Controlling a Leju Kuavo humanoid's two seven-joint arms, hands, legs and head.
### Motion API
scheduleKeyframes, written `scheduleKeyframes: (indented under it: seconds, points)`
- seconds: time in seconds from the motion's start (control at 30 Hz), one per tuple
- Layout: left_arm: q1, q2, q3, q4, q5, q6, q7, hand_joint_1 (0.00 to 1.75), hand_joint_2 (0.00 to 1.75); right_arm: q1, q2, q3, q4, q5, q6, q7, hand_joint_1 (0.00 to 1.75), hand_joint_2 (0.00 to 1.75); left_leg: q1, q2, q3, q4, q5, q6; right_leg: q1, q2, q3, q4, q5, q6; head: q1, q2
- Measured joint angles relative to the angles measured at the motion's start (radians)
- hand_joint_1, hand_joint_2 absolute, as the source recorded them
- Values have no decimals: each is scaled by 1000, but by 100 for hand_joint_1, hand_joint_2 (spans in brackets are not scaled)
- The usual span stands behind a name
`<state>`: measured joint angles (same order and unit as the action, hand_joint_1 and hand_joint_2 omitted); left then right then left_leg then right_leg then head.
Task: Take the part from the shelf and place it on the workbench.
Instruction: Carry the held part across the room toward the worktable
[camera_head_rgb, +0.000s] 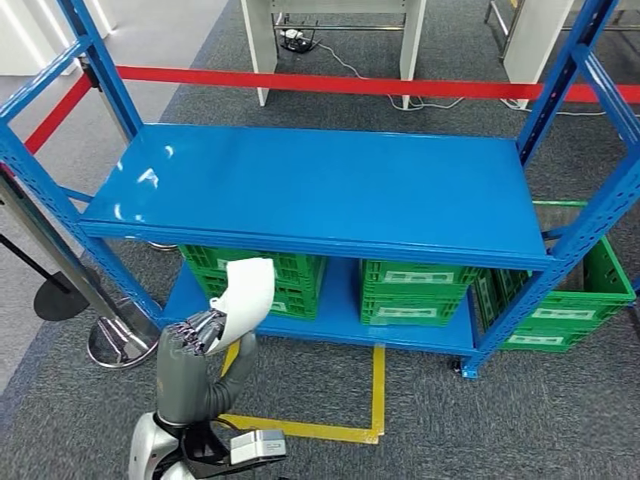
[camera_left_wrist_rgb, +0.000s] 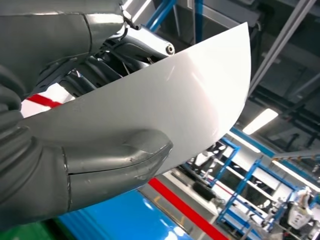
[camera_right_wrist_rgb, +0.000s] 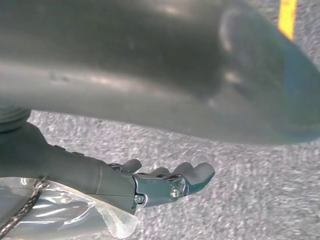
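Left hand (camera_head_rgb: 198, 338) pinching white part (camera_head_rgb: 247, 290) by one edge, in front of blue shelf (camera_head_rgb: 317, 185). Right hand (camera_right_wrist_rgb: 158, 182) hanging loosely spread, empty. Likely to slip: smooth curved panel, thumb (camera_left_wrist_rgb: 124, 157) near its rim.

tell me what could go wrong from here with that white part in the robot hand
1. The left robot hand grips the white part near one end, with most of it sticking out, so it might slip or swing.
2. The part is held close to the front edge of the blue shelf, so turning away could knock it against the frame.
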<state>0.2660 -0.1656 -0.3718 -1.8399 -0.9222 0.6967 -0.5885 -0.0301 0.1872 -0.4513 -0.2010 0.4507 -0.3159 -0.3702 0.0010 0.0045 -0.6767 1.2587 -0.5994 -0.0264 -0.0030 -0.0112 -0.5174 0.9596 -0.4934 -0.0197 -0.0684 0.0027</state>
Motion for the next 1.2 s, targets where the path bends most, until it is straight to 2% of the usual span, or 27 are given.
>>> scheduleKeyframes:
  seconds: [0.03, 0.07, 0.13, 0.2, 0.23, 0.27, 0.33, 0.37, 0.4, 0.47, 0.5, 0.53, 0.57, 0.6, 0.63, 0.7, 0.73, 0.77, 0.83, 0.9, 0.97, 1.0, 1.03, 1.07, 1.1, 1.13, 1.2]
  points:
    - [-5, 0, -3, 1, -2, 0, 9, 175, 175, 0, -4, 0, 0, 2, 3, 4, 0, 0, 1, 0, 8, 28, 6, 1, 2, 0, -13, 1, 11, 0, 0, 0]
    - [-10, 0, -7, 3, -3, 0, 18, 175, 175, 1, -8, 0, 0, 5, 6, 9, 0, 0, 1, 0, 30, 20, 30, 3, 3, 0, -24, 2, 21, 2, 0, 0]
    - [-20, 0, -19, 8, -6, 0, 29, 175, 175, 1, -12, -1, 0, 10, 10, 17, 0, 0, -1, 4, 120, -98, 85, 15, 7, -1, -43, 3, 38, 4, 0, 0]
    - [-33, -1, -30, 13, -6, 0, 33, 175, 175, 0, -14, -1, 0, 13, 11, 23, 0, 0, -8, 25, 208, -244, 89, 30, 10, -6, -52, 5, 50, 10, 0, 0]
    - [-41, -2, -37, 16, -6, 0, 34, 175, 175, 1, -16, -2, 0, 15, 10, 26, 0, 0, -11, 32, 230, -288, 80, 38, 11, -12, -56, 7, 56, 15, 0, 0]
    - [-49, -3, -43, 20, -5, 0, 36, 175, 175, 1, -18, -3, 0, 18, 9, 28, 0, 0, -14, 34, 234, -304, 74, 44, 12, -18, -59, 7, 61, 21, 0, 0]
    - [-58, -5, -54, 29, -7, 0, 41, 175, 175, 1, -23, -5, -1, 23, 7, 30, 0, 0, -12, 20, 226, -314, 81, 57, 11, -29, -67, 12, 62, 33, 1, 0]
    - [-61, -6, -58, 34, -7, 0, 45, 175, 175, 1, -24, -6, -1, 24, 6, 32, 0, 0, -11, 13, 220, -316, 90, 63, 10, -26, -78, 31, 47, 39, 3, 0]
    - [-64, -7, -62, 40, -8, 0, 47, 175, 175, 1, -27, -7, -1, 25, 6, 35, 0, 0, -9, 6, 213, -318, 99, 68, 9, -19, -97, 73, 16, 45, 5, 0]
    - [-70, -8, -66, 51, -8, 0, 50, 175, 175, 1, -30, -10, -1, 26, 5, 41, 0, 0, -10, -7, 197, -317, 113, 74, 6, -1, -156, 212, -66, 53, 9, 0]
    - [-72, -8, -66, 56, -8, 0, 51, 175, 175, 2, -32, -11, -1, 26, 5, 43, 0, 0, -11, -14, 188, -315, 119, 75, 5, 3, -180, 277, -95, 55, 9, 0]
    - [-72, -8, -66, 61, -7, 0, 51, 175, 175, 3, -33, -13, -1, 26, 5, 44, 0, 0, -13, -22, 181, -314, 125, 74, 5, 6, -188, 310, -105, 55, 9, 0]
    - [-73, -8, -66, 65, -7, 0, 51, 175, 175, 4, -34, -14, -1, 27, 5, 44, 0, 0, -13, -30, 174, -311, 129, 73, 5, 9, -175, 302, -97, 55, 9, 0]
    - [-74, -8, -66, 69, -7, 0, 51, 175, 175, 4, -34, -14, -1, 28, 5, 44, 0, 0, -14, -40, 168, -307, 132, 72, 5, 14, -141, 253, -71, 52, 9, 0]
    - [-75, -8, -67, 71, -7, 0, 51, 175, 175, 4, -35, -15, -1, 29, 4, 45, 0, 0, -14, -50, 164, -303, 133, 71, 4, 30, -92, 176, -39, 48, 9, 0]
    - [-76, -7, -68, 74, -9, 0, 48, 175, 175, 5, -37, -14, -1, 38, 3, 52, 0, 0, -16, -68, 154, -293, 135, 66, 2, 69, -12, 43, -6, 39, 9, 0]
    - [-75, -7, -67, 74, -9, 0, 42, 175, 175, 5, -39, -14, -1, 47, 1, 58, 0, 0, -15, -78, 148, -290, 136, 61, 1, 82, 7, 13, -4, 36, 9, 0]
    - [-71, -7, -66, 72, -7, 0, 30, 175, 175, 6, -40, -13, -1, 58, -1, 62, 0, 0, -15, -87, 142, -287, 139, 56, 2, 80, 11, 7, -8, 32, 9, 0]
    - [-53, -7, -59, 62, 13, 0, -11, 175, 175, 7, -39, -12, -1, 77, -10, 58, 0, 0, -14, -99, 134, -281, 140, 45, 0, 59, 12, 3, -2, 23, 8, 0]
    - [-37, -6, -52, 48, 46, 1, -49, 175, 175, 6, -35, -11, -1, 84, -20, 39, 0, 0, -14, -73, 109, -230, 107, 32, -5, 34, 13, -3, 3, 12, 1, 0]
    - [-35, -4, -51, 43, 67, 1, -61, 175, 175, 6, -30, -10, -2, 83, -26, 15, 0, 0, -9, -32, 50, -103, 37, 19, -6, 4, 11, -4, 3, 6, -6, 0]
    - [-35, -2, -51, 43, 72, 1, -62, 175, 175, 5, -29, -11, -2, 82, -28, 8, 0, 0, -5, -22, 20, -36, 10, 14, -6, -11, 10, -4, 2, 6, -7, 0]
    - [-36, -1, -51, 43, 77, 1, -62, 175, 175, 5, -27, -11, -2, 81, -32, 5, 0, 0, -1, -17, 2, 5, -1, 10, -6, -26, 9, -3, 1, 6, -7, 0]
    - [-38, 0, -52, 43, 82, 1, -62, 175, 175, 4, -27, -12, -2, 80, -35, 6, 0, 0, 2, -12, 2, 9, 8, 8, -6, -40, 9, -2, 1, 7, -7, 0]
    - [-41, 1, -54, 44, 86, 1, -62, 175, 175, 4, -25, -12, -2, 80, -38, 8, 0, 0, 4, -6, 23, -29, 36, 7, -6, -53, 9, -1, 0, 8, -7, 0]
    - [-45, 1, -56, 44, 89, 1, -62, 175, 175, 3, -24, -13, -2, 80, -40, 10, 0, 0, 4, 6, 59, -96, 73, 9, -5, -64, 11, -1, -2, 10, -7, 0]
    - [-59, 1, -62, 45, 95, 1, -62, 175, 175, 2, -21, -14, -2, 79, -44, 17, 0, 0, -2, 52, 126, -229, 121, 17, -1, -84, 14, 2, -6, 17, -7, 0]
